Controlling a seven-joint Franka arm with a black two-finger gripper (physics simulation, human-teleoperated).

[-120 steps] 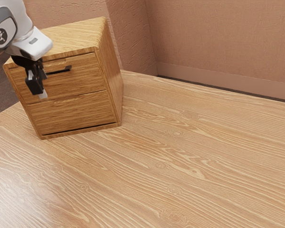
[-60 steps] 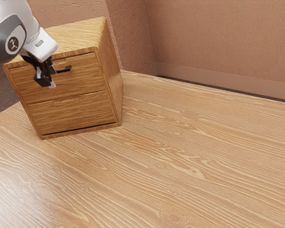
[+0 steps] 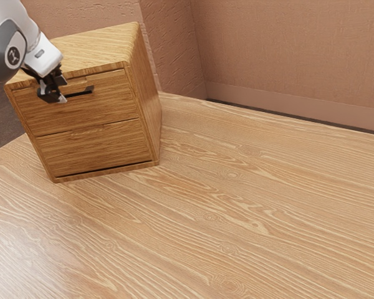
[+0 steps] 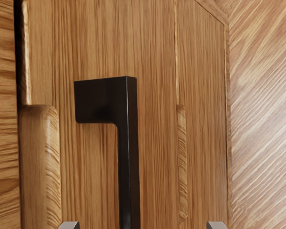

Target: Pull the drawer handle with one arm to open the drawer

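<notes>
A small wooden cabinet (image 3: pixel 137 75) stands at the exterior view's left and has two drawers. The top drawer (image 3: pixel 106 106) looks shut and carries a black bar handle (image 3: pixel 81 93). My gripper (image 3: pixel 52 94) is right at the front of this drawer, at the handle's end nearer the exterior view's left. In the wrist view the black handle (image 4: pixel 127 157) runs between my two grey fingertips (image 4: pixel 69 225). They stand well apart on either side of the bar without touching it, so the gripper is open.
The lower drawer (image 3: pixel 93 146) sits shut beneath the top one. The wooden tabletop (image 3: pixel 237 205) spreads to the exterior view's right and front. A textured wall (image 3: pixel 287 50) runs behind it.
My hand has risen from in front of the top drawer's lower part to handle level. It has also closed in on the drawer front. The drawer has not moved.
</notes>
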